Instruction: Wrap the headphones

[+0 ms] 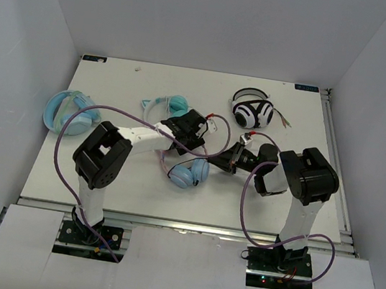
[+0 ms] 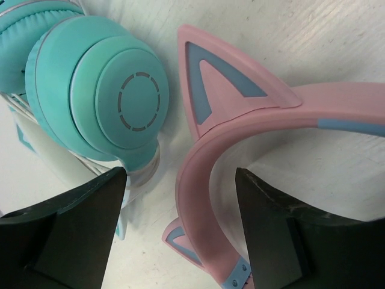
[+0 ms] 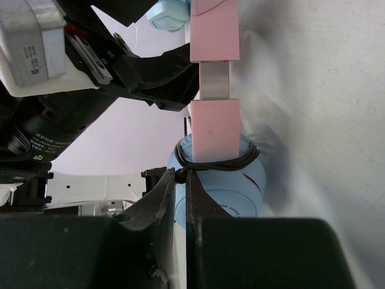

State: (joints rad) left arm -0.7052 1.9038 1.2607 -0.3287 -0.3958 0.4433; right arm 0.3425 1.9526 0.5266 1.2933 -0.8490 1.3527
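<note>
The headphones (image 1: 189,172) lie mid-table, their light blue ear cups toward the near side. In the left wrist view their pink cat-ear headband (image 2: 201,192) runs between the spread fingers of my left gripper (image 2: 180,232), which is open and touches nothing. My left gripper (image 1: 192,131) hovers over the headband. My right gripper (image 3: 181,176) is shut on the thin black cable (image 3: 216,161), which loops around the band just above a light blue ear cup (image 3: 243,186). My right gripper (image 1: 213,165) reaches in from the right, at the ear cups.
An all-teal cat-ear pair (image 1: 170,105) lies close behind the left gripper, its ear cup (image 2: 114,96) beside the left finger. A bulky light blue pair (image 1: 67,108) sits at the far left. A black-and-white pair (image 1: 252,112) lies at the back right.
</note>
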